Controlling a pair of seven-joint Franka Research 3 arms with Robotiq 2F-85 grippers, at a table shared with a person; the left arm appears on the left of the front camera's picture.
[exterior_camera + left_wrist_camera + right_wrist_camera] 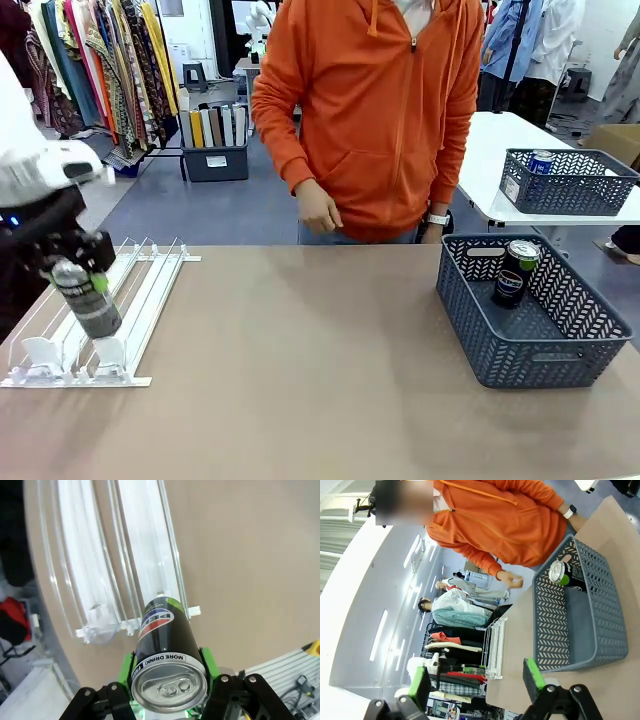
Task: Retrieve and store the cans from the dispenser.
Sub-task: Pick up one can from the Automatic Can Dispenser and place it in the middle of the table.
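Note:
My left gripper (pixel 78 268) is shut on a black cola can (pixel 90 298) and holds it tilted just above the near end of the white dispenser (pixel 120 315). In the left wrist view the can (pixel 167 650) sits between the green pads (pixel 207 661), silver top toward the camera, over the dispenser's rails (pixel 142 555) and stoppers. The lanes look bare of other cans. One can, dark and green-marked (pixel 521 256), stands in the grey basket (pixel 500 345) at right. My right gripper (pixel 476 677) is open in the air, near the basket (pixel 600 625) and a can (pixel 559 573).
A person in an orange hoodie (pixel 385 120) stands at the far edge, hands near the table. A second grey basket (pixel 570 190) holding a blue can (pixel 541 160) rests on a white table behind. The brown tabletop (pixel 300 360) lies between dispenser and basket.

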